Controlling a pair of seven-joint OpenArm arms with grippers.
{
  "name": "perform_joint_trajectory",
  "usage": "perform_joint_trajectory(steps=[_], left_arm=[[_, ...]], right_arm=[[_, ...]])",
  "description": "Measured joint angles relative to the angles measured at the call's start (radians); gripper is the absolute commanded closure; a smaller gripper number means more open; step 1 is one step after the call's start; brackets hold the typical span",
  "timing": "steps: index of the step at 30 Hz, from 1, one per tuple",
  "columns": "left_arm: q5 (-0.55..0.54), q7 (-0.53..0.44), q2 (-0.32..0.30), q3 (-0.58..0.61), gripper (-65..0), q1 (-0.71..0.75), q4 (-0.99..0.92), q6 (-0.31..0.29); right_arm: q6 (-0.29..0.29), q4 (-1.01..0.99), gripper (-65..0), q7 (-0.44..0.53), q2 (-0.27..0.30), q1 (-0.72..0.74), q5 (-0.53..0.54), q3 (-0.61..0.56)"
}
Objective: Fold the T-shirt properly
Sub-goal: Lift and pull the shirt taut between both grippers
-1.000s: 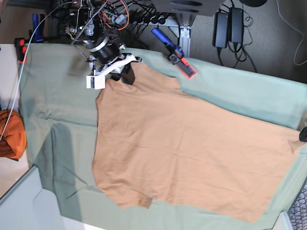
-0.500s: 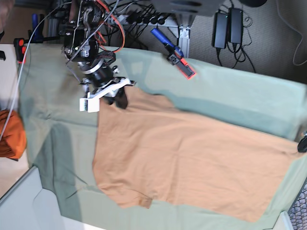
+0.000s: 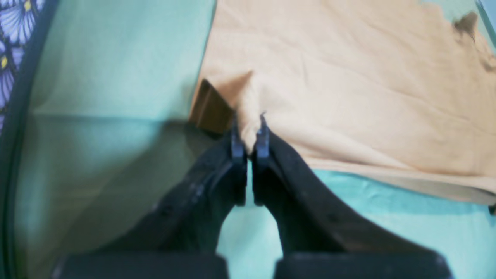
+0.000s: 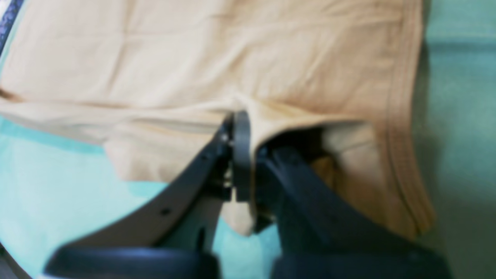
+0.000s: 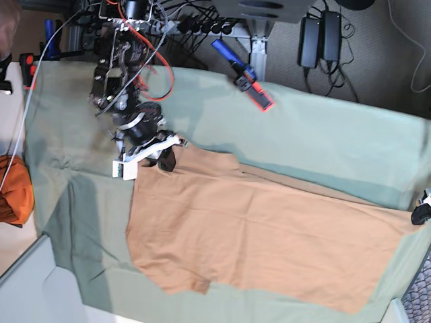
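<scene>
The tan T-shirt point(image 5: 269, 235) lies spread on the sage-green table cloth point(image 5: 323, 134). My right gripper point(image 5: 160, 156) is at the shirt's upper left corner in the base view. In the right wrist view it point(image 4: 252, 143) is shut on a pinched fold of the T-shirt point(image 4: 232, 58) near a hemmed edge. My left gripper point(image 5: 421, 212) shows only partly at the right edge of the base view. In the left wrist view it point(image 3: 248, 133) is shut on the T-shirt's point(image 3: 348, 77) edge, lifting a small peak of cloth. The neck label is hidden.
A deep-orange cloth bundle point(image 5: 13, 188) sits at the left edge of the base view. A blue and red clamp tool point(image 5: 244, 75) lies at the cloth's far edge. Power bricks point(image 5: 320, 37) and cables lie on the floor beyond. A patterned mat point(image 3: 11, 23) borders the green cloth.
Both grippers have moved toward the table's near side, dragging the shirt's far edge with them. The shirt now looks shorter front to back, and more green cloth shows behind it.
</scene>
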Motion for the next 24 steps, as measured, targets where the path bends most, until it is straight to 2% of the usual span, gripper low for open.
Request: perform_joint_trajectory(steps=[3,5,7,11,12,24], left_arm=[[0.023,-0.033,-0.001,0.043,-0.8,-0.005,0.0,0.0],[0.05,-0.056,0.0,0.078,-4.3,-0.005,0.0,0.0],[0.071,-0.085,0.002,0.111,-9.4,-0.008,0.0,0.0],[0.089,-0.092,0.002,0.143,-23.7,-0.031,0.0,0.0],[0.087,-0.094,0.002,0.144,-25.4,-0.039,0.0,0.0],[0.106,-0.064,0.0,0.143,-25.4,-0.072,0.0,0.0]], right_arm=[[0.0,-0.018,0.0,0.006,0.0,0.014,-0.008,0.0],[0.0,-0.027,0.0,0.019,0.0,0.016,-0.009,0.0],[0.0,-0.041,0.0,0.019,0.0,0.022,-0.011,0.0],[0.0,-0.057,0.0,0.023,0.0,0.033,-0.013,0.0],[0.0,-0.057,0.0,0.023,0.0,0.033,-0.015,0.0],[0.0,-0.06,0.0,0.023,0.0,0.032,-0.023,0.0]])
